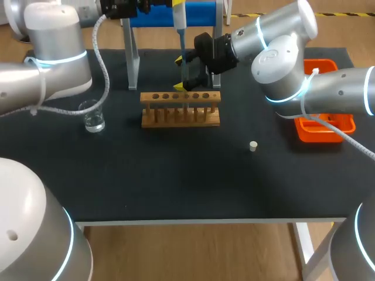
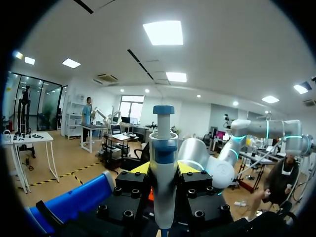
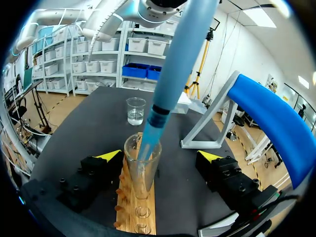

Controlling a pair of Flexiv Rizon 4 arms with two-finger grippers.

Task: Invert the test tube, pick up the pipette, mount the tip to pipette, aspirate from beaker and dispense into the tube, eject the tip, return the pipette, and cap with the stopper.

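Observation:
My left gripper (image 2: pixel 164 170) is shut on the blue-and-white pipette (image 2: pixel 163 148), holding it upright above the wooden rack (image 1: pixel 180 109). The pipette (image 1: pixel 180 23) hangs down toward the rack, and in the right wrist view its blue tip (image 3: pixel 148 143) reaches into the mouth of the clear test tube (image 3: pixel 142 173) standing in the rack (image 3: pixel 138 212). My right gripper (image 3: pixel 160 158) is open, its yellow-tipped fingers well apart on either side of the tube without touching it. The beaker (image 1: pixel 92 116) with clear liquid stands left of the rack. The small white stopper (image 1: pixel 253 146) lies on the mat to the right.
An orange tray (image 1: pixel 328 132) sits at the table's right edge under my right arm. The blue pipette stand with grey legs (image 1: pixel 132 52) rises behind the rack. The black mat (image 1: pixel 176 175) in front of the rack is bare.

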